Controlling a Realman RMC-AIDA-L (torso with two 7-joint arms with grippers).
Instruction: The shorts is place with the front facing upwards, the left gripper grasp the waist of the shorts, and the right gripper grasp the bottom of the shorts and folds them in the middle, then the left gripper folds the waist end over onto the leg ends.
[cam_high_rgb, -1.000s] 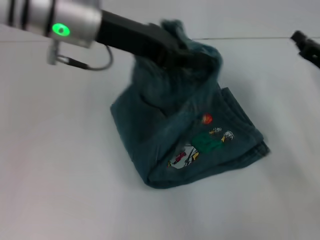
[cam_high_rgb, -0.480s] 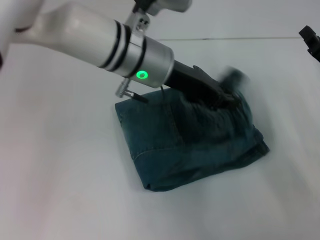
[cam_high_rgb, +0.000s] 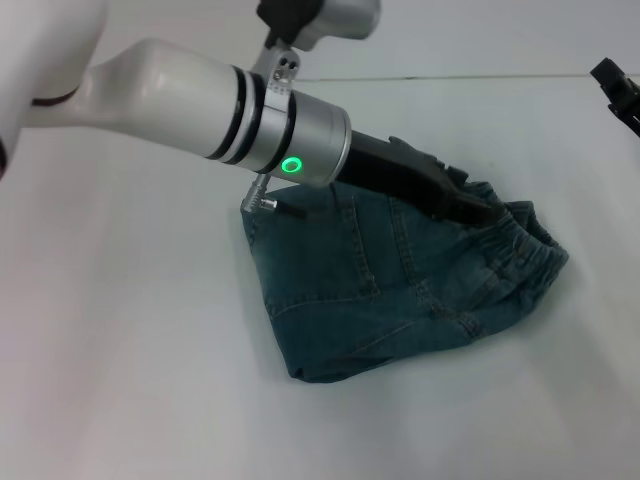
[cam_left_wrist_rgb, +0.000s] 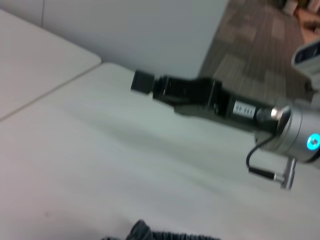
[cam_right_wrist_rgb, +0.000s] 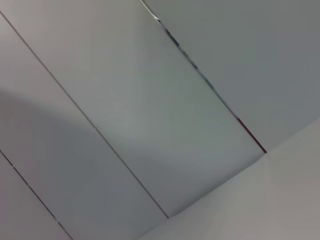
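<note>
Shorts: I see the denim shorts (cam_high_rgb: 400, 290) lying folded on the white table (cam_high_rgb: 130, 380), right of centre in the head view; a blue-green woven cloth with pale stitched seams and a patch pocket outline facing up.
Waist: the elastic waistband (cam_high_rgb: 520, 245) is gathered and ruffled, and it lies at the bundle's right end, on top of the layers beneath.
Shape: a rough wedge, thick and rounded along the near fold, with one pointed corner toward me and soft creases across the top layer.
Left gripper: the left gripper (cam_high_rgb: 478, 208) is matte black and tapered, reaching across the cloth from the left; its tip is at the waistband, touching or just over it. Its fingers are parted, not pinched on the fabric.
Left arm: a smooth white shell, then black rings, then a brushed silver collar with a lit green ring (cam_high_rgb: 292, 165) and a small metal plug with a thin black cable below it.
Left wrist view: a dark ruffled cloth edge (cam_left_wrist_rgb: 150, 234) shows at the frame's border.
Right gripper: the right gripper (cam_high_rgb: 618, 90) is a black, blocky part at the far right edge of the head view, well apart from the shorts; I cannot tell its opening.
Table: flat, matte white, with a thin dark seam along its far side.
</note>
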